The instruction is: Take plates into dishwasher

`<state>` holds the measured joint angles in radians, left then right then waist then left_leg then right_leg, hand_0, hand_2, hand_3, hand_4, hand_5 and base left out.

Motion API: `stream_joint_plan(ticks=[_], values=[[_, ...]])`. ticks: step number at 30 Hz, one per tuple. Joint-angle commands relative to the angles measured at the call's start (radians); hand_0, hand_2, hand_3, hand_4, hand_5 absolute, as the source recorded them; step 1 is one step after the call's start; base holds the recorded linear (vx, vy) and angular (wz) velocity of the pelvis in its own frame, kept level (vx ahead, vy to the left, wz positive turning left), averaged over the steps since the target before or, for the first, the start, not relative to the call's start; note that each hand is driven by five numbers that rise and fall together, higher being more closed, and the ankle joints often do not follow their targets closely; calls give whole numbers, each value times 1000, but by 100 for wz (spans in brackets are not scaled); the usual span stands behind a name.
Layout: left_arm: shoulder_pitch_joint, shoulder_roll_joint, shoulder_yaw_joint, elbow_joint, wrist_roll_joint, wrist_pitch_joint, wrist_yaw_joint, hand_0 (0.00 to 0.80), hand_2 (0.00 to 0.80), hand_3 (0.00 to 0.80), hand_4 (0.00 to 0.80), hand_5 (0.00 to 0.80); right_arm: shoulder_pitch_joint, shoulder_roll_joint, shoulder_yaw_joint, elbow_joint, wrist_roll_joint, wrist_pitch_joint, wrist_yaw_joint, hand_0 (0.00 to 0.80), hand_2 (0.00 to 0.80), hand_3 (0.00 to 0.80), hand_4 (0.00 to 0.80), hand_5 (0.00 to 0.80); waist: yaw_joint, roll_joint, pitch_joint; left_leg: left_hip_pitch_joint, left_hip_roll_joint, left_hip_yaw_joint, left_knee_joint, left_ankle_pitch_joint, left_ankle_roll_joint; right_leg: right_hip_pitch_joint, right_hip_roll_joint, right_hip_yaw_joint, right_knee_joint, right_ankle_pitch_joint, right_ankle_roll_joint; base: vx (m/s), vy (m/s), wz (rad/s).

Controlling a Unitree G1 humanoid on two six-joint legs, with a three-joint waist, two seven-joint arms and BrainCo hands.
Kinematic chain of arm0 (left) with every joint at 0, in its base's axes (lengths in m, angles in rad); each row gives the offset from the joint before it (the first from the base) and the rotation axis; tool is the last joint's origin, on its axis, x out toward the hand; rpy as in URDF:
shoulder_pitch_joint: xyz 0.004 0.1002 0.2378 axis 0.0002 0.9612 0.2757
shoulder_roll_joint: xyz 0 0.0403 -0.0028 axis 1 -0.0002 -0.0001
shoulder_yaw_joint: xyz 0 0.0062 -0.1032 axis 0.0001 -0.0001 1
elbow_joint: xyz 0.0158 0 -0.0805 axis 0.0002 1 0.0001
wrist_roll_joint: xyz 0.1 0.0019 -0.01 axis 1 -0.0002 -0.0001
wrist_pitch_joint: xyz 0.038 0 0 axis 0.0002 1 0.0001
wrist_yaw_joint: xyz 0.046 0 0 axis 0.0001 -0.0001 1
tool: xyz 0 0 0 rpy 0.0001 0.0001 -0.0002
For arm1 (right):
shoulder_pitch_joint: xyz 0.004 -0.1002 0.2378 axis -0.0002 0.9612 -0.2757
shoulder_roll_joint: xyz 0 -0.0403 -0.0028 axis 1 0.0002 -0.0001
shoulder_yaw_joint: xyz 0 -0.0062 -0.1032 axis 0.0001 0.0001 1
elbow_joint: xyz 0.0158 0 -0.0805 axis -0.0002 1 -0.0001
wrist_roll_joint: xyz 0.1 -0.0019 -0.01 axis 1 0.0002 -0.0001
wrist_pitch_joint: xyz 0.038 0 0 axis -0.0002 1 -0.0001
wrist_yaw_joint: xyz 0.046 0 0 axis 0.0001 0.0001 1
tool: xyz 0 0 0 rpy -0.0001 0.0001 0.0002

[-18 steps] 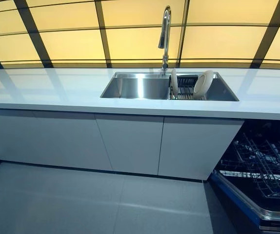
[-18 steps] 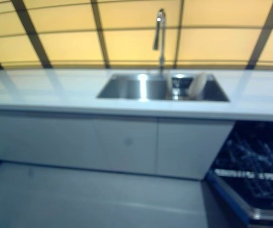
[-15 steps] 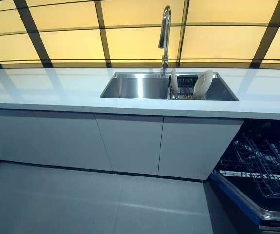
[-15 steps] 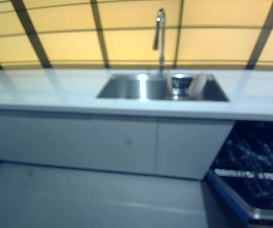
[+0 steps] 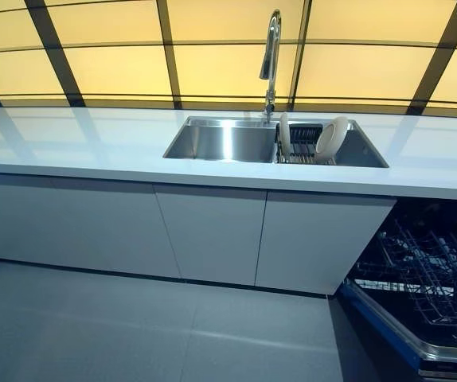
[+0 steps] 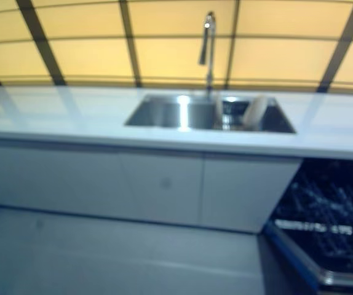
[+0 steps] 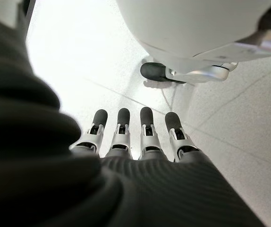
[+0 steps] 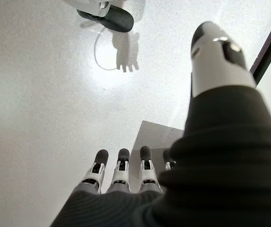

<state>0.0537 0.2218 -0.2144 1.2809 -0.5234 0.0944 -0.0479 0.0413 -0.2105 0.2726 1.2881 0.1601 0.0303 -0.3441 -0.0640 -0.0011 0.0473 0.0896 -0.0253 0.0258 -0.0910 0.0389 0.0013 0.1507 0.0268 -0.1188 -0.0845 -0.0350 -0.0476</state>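
Since the earlier frames the whole head view has shifted a little, with the counter edge and cabinets sitting slightly higher, so the camera has moved; the things themselves lie as they did. Two white plates (image 5: 332, 137) stand on edge in a dark rack (image 5: 304, 145) in the right part of the steel sink (image 5: 220, 142), one thin and nearly edge-on just beside the divider, the other leaning with its face showing farther right. A tall chrome faucet (image 5: 271, 56) rises behind the sink. The sink is set into a long white counter (image 5: 77, 139) with plain white cabinet doors (image 5: 208, 235) below. At the lower right the dishwasher (image 5: 419, 278) stands open, its wire rack drawn out over a door with a blue edge; no plate shows in it. Neither hand appears in the head views. The left hand (image 7: 135, 135) shows only in its own wrist view, fingers straight in a row and holding nothing, over the pale floor (image 7: 249, 118). The right hand (image 8: 121, 170) likewise hangs with fingers extended and thumb apart, empty, above the floor.
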Motion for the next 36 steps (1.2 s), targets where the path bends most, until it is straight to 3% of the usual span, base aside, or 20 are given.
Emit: stream_joint_plan(ticks=[1, 17, 23, 25, 27, 29, 30, 32, 34, 36], values=[[-63, -40, -19, 35, 26, 9, -29, 0, 0, 0, 0, 0, -72, -10, -10, 38, 40, 12, 9, 0, 0, 0, 0, 0, 14, 15, 20, 21, -57, 13, 4, -90, 65, -62, 31, 37, 48, -13, 63, 0, 0, 0], [-67, -45, -24, 31, 7, 30, -52, 0, 0, 0, 0, 0, -78, -5, 14, -2, -35, -64, -60, 0, 0, 0, 0, 0, 4, 30, 21, 22, -51, 12, 4, -91, 62, -64, 32, 38, 59, -24, 59, 0, -5, 0], [-78, -40, -11, 31, -39, 52, -8, 0, 0, 0, 0, 0, -90, -12, 15, 0, -5, -14, -54, 0, 0, 0, 0, 0, -3, 30, 35, 22, -46, 5, 4, -83, 69, -91, 44, 55, 121, -57, 44, -10, -69, 0], [-78, -39, 1, 30, -55, 54, 3, 0, 0, 0, 0, 0, -96, -14, 21, 3, 3, -8, -41, 0, 0, 0, 0, 0, -1, 22, 46, 4, -44, 4, 62, -103, 69, -98, 43, 60, 141, -69, 33, -24, -99, 0], [-79, -41, 18, 33, -71, 50, 16, 0, 0, 0, 0, 0, -109, -20, 29, 1, 2, -11, -36, 0, 0, 0, 0, 0, 7, -3, 76, -92, -34, 33, 288, -160, 60, -107, 23, 53, 176, -82, 8, -61, -136, 2], [-77, -46, 30, 39, -83, 44, 11, 0, 0, 0, 0, 0, -114, -26, 39, -4, 9, -9, -36, 0, 0, 0, 0, 0, 14, -12, 102, -204, -25, 35, 498, -164, 57, -114, 20, 50, 194, -79, -13, -60, -136, 4], [-73, -49, 37, 42, -91, 41, 3, 0, 0, 0, 0, 0, -115, -31, 39, -7, 10, -5, -29, 0, 0, 0, 0, 0, 17, -9, 124, -281, -14, 46, 602, -125, 52, -114, 29, 49, 209, -79, -28, -20, -117, 7], [-68, -52, 43, 46, -99, 44, 9, 0, 0, 0, 0, 0, -113, -35, 36, 0, 7, 7, -20, 0, 0, 0, 0, 0, 18, 4, 146, -327, -19, 60, 562, -72, 36, -110, 42, 52, 226, -81, -30, 50, -59, -1], [-58, -54, 48, 54, -120, 39, 10, 0, 0, 0, 0, 0, -111, -34, 27, 18, 39, -1, -11, 0, 0, 0, 0, 0, 18, 19, 155, -318, -28, 59, 389, 5, 6, -96, 55, 53, 227, -85, -23, 173, -12, -1], [-45, -58, 50, 61, -145, 26, 10, 0, 0, 0, 0, 0, -104, -34, 14, 30, 35, -17, 1, 0, 0, 0, 0, 0, 16, 40, 159, -298, -42, 8, 133, 120, -32, -67, 81, 70, 218, -94, -16, 271, 10, 13]])
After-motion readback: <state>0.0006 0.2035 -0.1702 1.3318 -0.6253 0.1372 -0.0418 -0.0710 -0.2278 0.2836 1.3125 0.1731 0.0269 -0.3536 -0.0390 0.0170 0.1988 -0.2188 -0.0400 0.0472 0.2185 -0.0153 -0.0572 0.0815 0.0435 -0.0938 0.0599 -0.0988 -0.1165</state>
